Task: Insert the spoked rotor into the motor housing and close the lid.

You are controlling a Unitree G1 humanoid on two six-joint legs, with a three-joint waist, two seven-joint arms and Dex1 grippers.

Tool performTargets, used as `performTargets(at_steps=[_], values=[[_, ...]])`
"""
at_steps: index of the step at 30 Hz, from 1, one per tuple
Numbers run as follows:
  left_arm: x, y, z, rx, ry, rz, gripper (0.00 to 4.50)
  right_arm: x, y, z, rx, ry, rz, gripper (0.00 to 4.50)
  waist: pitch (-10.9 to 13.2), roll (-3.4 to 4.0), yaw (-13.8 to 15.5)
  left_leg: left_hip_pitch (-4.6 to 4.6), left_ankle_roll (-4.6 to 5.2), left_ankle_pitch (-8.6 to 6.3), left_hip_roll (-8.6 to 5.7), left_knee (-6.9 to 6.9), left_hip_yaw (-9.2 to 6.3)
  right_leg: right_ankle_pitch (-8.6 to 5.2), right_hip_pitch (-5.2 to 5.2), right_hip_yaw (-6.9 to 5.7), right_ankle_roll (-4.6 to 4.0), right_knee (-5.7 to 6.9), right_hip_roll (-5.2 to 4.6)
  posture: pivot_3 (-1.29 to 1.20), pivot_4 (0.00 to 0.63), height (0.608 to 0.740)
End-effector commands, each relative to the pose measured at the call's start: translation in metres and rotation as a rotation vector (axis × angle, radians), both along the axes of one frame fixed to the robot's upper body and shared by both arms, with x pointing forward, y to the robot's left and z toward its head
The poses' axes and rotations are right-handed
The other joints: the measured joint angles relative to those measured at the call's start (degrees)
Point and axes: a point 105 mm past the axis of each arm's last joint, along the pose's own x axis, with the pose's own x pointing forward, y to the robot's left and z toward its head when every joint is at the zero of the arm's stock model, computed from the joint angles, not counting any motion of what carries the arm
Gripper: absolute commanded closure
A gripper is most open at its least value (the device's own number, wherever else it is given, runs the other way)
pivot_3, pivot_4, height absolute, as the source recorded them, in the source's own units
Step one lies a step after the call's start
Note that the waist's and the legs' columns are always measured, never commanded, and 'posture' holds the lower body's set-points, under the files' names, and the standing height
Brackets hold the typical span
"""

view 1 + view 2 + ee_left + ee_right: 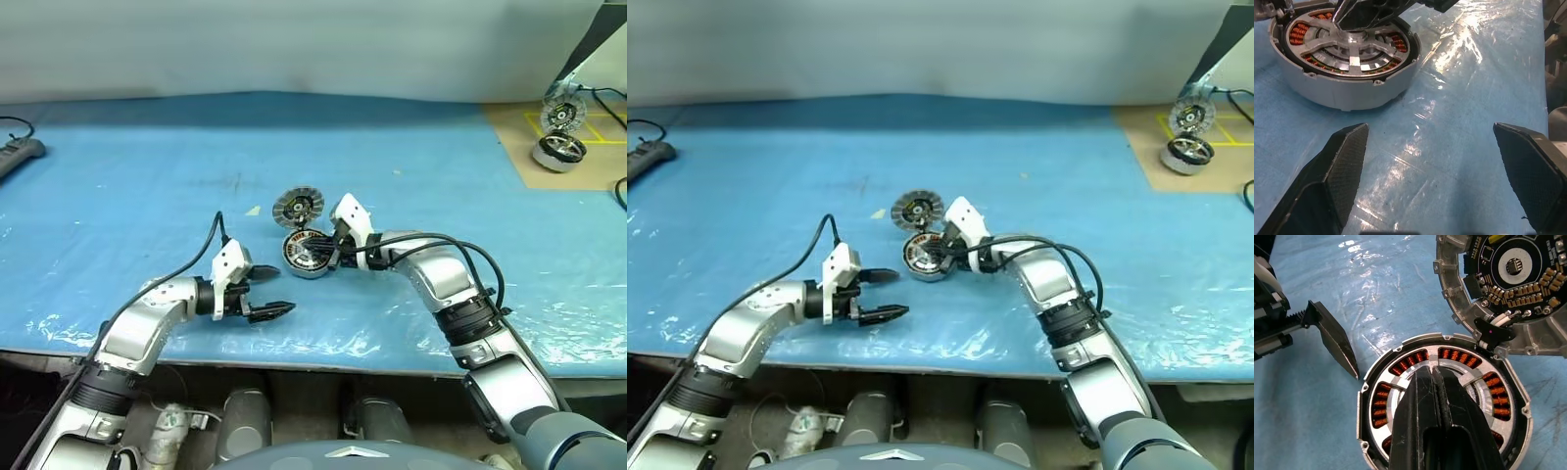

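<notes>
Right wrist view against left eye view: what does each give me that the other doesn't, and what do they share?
Right wrist view: the spoked rotor with its silver spokes lying inside the motor housing over the copper windings, and the circuit board on the inner face of the lid. Left eye view: the twin motor unit far right on the tan mat, and a dark corded device far left. Shared: housing, open lid, the right gripper with jaws shut at the housing's centre, and the left gripper with jaws open nearby.
</notes>
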Motion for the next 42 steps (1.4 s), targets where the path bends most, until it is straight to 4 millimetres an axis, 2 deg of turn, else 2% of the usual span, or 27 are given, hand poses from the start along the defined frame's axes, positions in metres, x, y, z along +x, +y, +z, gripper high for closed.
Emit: performTargets(at_steps=[1, 4, 10, 15, 19, 22, 24, 29, 36, 39, 42], values=[[0.006, 0.006, -0.004, -0.003, -0.018, 0.013, 0.11, -0.006, -0.008, -0.018, -0.03, 0.049, -0.016, 4.48, 0.0, -0.01, 0.01, 0.06, 0.0, 0.0, 0.0, 0.0, 0.0, 0.0, 0.07, 0.0, 0.0, -0.01, 0.0, 0.0, 0.15, 0.74], [0.015, 0.011, -0.001, -0.011, -0.025, 0.04, 0.11, -0.006, -0.01, -0.005, 0.019, 0.032, -0.013, 4.48, 0.0, -0.01, 0.02, 0.14, 0.07, -0.05, 0.0, 0.0, 0.0, 0.0, 0.17, 0.01, 0.01, -0.03, 0.0, 0.0, 0.15, 0.74], [0.036, 0.022, 0.032, -0.094, -0.055, 0.14, 0.11, -0.01, -0.011, 0.048, 0.179, -0.009, 0.041, 4.48, 0.0, -0.01, 0.1, -0.07, 0.09, -0.05, -0.01, 0.03, -0.01, 0.0, -0.03, 0.0, 0.0, 0.01, 0.0, 0.0, 0.15, 0.74], [0.053, 0.042, 0.038, -0.106, -0.087, 0.226, 0.11, -0.011, -0.019, 0.06, 0.158, -0.055, 0.027, 4.48, 0.0, -0.01, 0.01, -0.16, 0.07, -0.01, 0.01, -0.04, 0.0, 0.0, -0.16, -0.01, 0.0, -0.02, 0.01, 0.0, 0.15, 0.74], [0.073, 0.053, 0.037, -0.127, -0.101, 0.292, 1.06, -0.007, -0.029, 0.058, 0.138, -0.068, -0.037, 4.5, 0.0, -0.01, 0.11, -0.19, 0.07, -0.02, -0.01, 0.0, -0.01, 0.01, -0.15, -0.03, 0.0, -0.02, 0.0, 0.0, 0.15, 0.74], [0.098, 0.055, 0.034, -0.136, -0.114, 0.36, 2.13, -0.007, -0.04, 0.057, 0.153, -0.062, -0.101, 4.5, 0.01, -0.03, 0.68, -0.2, 0.04, 0.01, -0.06, 0.05, -0.03, 0.01, -0.12, -0.02, 0.02, -0.01, -0.02, 0.0, 0.15, 0.74], [0.112, 0.049, 0.035, -0.141, -0.144, 0.38, 2.81, -0.008, -0.045, 0.055, 0.168, -0.058, -0.137, 4.5, 0.02, -0.05, 0.97, -0.2, 0.02, 0.02, -0.09, 0.07, -0.05, 0.02, -0.08, -0.02, 0.03, -0.02, -0.06, 0.0, 0.15, 0.74], [0.137, 0.021, 0.056, -0.227, -0.18, 0.36, 4.47, -0.028, -0.058, 0.05, 0.185, -0.022, -0.184, 4.5, 0.08, -0.16, 1.8, -0.35, 0.09, 0.08, -0.11, 0.02, -0.07, 0.04, -0.17, -0.06, 0.06, -0.12, -0.08, 0.0, 0.15, 0.74], [0.152, -0.024, 0.091, -0.271, -0.198, 0.223, 4.47, -0.07, -0.086, 0.039, 0.124, 0.049, -0.185, 4.5, 0.17, -0.32, 2.18, -0.51, 0.15, 0.12, -0.16, -0.01, -0.23, 0.08, -0.2, -0.17, 0.16, -0.29, -0.08, 0.0, 0.15, 0.74], [0.148, -0.039, 0.097, -0.265, -0.182, 0.132, 4.47, -0.082, -0.096, 0.037, 0.119, 0.051, -0.211, 4.5, 0.18, -0.33, 2.14, -0.5, 0.14, 0.11, -0.21, -0.06, -0.29, 0.13, -0.16, -0.18, 0.23, -0.4, -0.08, 0.0, 0.15, 0.74], [0.141, -0.052, 0.095, -0.213, -0.166, 0.031, 4.47, -0.089, -0.104, 0.037, 0.143, 0.027, -0.265, 4.5, 0.18, -0.33, 2.16, -0.51, 0.14, 0.11, -0.25, -0.08, -0.34, 0.18, -0.13, -0.19, 0.32, -0.5, -0.08, 0.0, 0.15, 0.74]])
